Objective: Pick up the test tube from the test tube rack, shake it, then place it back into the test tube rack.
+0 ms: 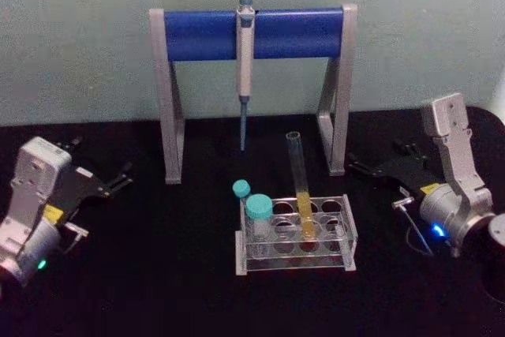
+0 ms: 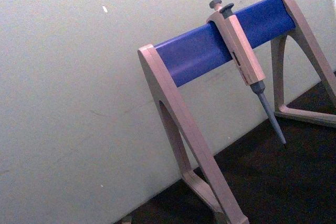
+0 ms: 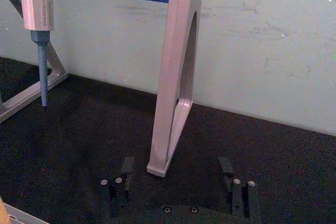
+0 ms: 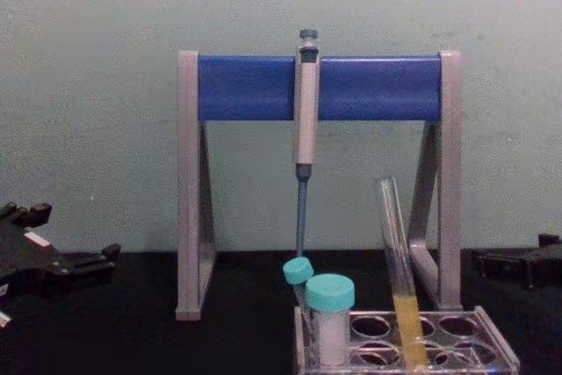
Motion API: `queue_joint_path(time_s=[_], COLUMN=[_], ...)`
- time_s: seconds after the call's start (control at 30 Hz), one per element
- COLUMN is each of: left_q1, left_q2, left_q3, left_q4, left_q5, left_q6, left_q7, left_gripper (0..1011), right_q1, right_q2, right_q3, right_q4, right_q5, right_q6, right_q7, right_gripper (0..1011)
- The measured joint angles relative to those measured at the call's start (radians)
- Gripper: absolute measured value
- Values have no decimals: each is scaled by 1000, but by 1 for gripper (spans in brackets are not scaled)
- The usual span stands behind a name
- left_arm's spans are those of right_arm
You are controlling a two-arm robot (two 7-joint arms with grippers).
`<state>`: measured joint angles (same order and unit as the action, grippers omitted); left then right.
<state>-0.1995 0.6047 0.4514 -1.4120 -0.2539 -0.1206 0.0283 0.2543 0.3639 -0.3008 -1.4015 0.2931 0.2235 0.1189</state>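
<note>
The test tube [image 1: 299,183] stands a little tilted in a middle hole of the test tube rack [image 1: 348,232], its mouth uncapped and yellow liquid in its lower part. In the chest view the test tube [image 4: 397,252] rises from the rack [image 4: 493,340] at the lower right. My left gripper [image 1: 102,158] is held open above the black table far to the left of the rack. At the right, behind the rack, my right gripper [image 1: 377,156] is also held above the table. Its fingers [image 3: 119,182] stand wide apart with nothing between them.
Two teal-capped tubes [image 1: 258,209] sit at the rack's left end. Behind the rack stands a tall grey stand with a blue bar [image 1: 252,33], and a pipette [image 1: 245,53] hangs from it, tip down. The stand's right leg [image 3: 176,77] is just ahead of my right gripper.
</note>
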Motion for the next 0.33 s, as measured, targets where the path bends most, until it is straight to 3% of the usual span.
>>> queue_joint_path(time_s=[0.33], left_q1=[0], left_q2=[0], left_q3=[0], left_q4=[0], left_q5=[0], left_q6=[0], left_q7=[0], left_gripper=[1001], right_q1=[0], right_q2=[0], right_q3=[0], right_q4=[0], right_q5=[0], right_q6=[0], right_q7=[0], right_gripper=[1000])
